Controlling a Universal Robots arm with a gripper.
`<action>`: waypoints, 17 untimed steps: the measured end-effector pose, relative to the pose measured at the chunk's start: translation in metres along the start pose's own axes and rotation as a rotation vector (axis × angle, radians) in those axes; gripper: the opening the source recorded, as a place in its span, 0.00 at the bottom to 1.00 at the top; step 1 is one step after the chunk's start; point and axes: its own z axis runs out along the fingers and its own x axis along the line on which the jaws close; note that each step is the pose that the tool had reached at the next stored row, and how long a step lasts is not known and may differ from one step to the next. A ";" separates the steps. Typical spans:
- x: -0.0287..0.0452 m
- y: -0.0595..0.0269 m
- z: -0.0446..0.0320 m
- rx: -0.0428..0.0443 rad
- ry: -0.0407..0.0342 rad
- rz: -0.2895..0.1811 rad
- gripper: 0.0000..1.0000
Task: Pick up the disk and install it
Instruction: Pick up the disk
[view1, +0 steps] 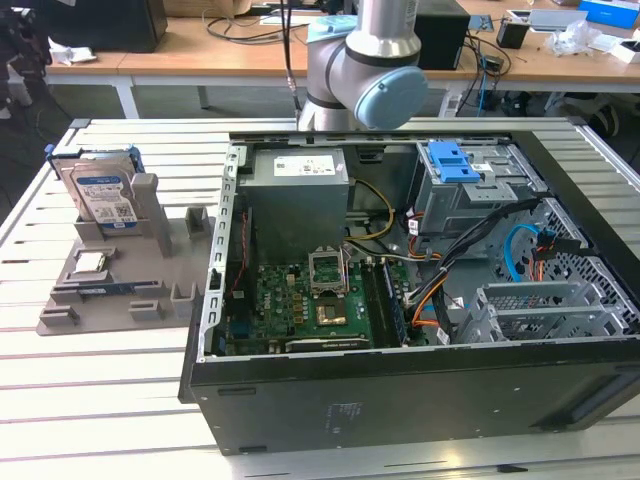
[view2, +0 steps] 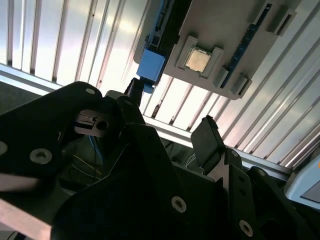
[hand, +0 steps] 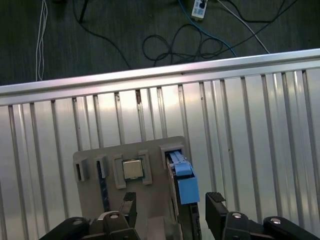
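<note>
The disk (view1: 105, 200) stands on edge in a grey holder (view1: 110, 290) on the slatted table, at the exterior view's left. It is silver with a white-and-blue label and a blue frame. In both wrist views I see it edge-on from above, its blue frame (hand: 182, 180) (view2: 151, 62) sticking out of the holder. My gripper (hand: 172, 207) (view2: 172, 115) hangs well above it, open, with nothing between its two black fingers (hand: 216, 205). In the first wrist view the disk's edge lines up roughly with the gap between them.
A small square silver chip (hand: 132, 169) (view2: 197, 59) lies in a pocket of the holder beside the disk. The open computer case (view1: 400, 260) takes up the middle and right of the table, with a light-blue bracket (view1: 452, 160) in its drive cage. The arm (view1: 365, 70) rises behind the case.
</note>
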 end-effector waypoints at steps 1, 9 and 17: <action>-0.0015 0.0000 0.0001 0.0000 0.0000 0.000 0.66; -0.0151 -0.0001 0.0011 0.0000 0.0000 0.000 0.66; -0.0303 -0.0003 0.0022 0.0001 -0.0001 0.000 0.66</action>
